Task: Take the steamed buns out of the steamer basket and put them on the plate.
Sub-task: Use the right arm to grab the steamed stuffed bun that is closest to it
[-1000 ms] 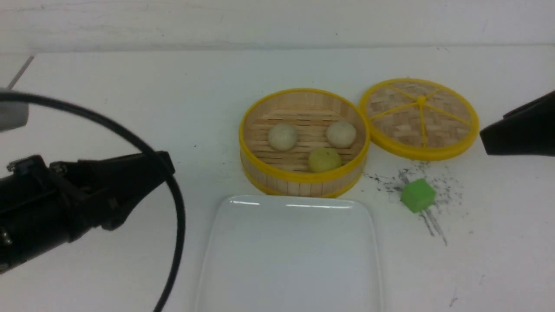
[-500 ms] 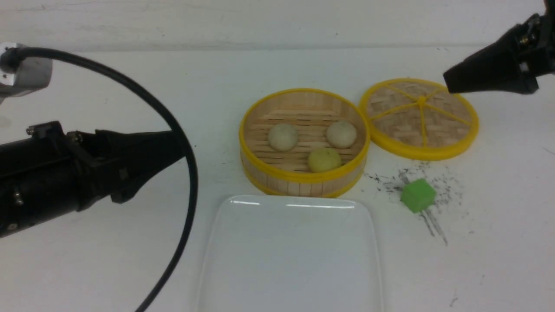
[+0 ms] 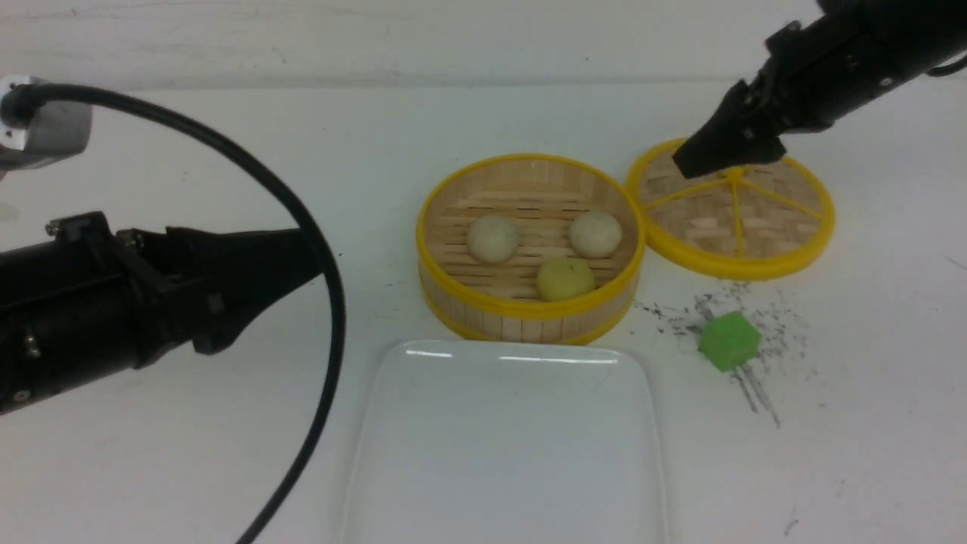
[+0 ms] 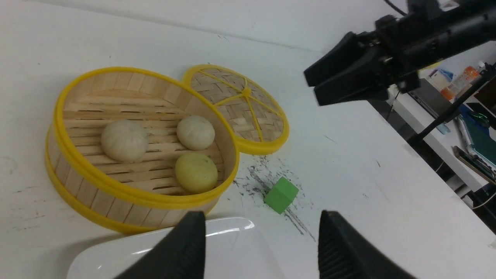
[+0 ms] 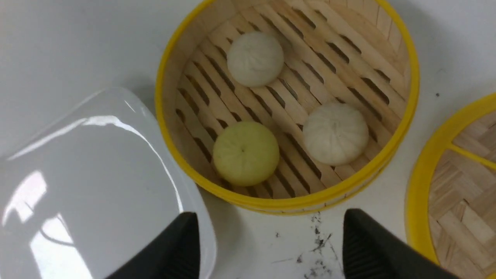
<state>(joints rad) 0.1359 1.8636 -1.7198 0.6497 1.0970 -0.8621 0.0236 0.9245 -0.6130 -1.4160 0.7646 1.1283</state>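
The right gripper has swung in above the lid, jaws spread and empty (the left gripper, also spread, waits left of the basket). All three buns lie in the basket, plate bare; it should centre over one bun, descend vertically, close softly.

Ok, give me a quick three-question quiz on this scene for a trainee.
1. How many buns lie in the basket?
2. Which one lies nearest the plate? A the yellow one, B the left beige one, C the right beige one.
3. True or false: a bun lies on the plate.
Key: 1 three; 2 A; 3 false.
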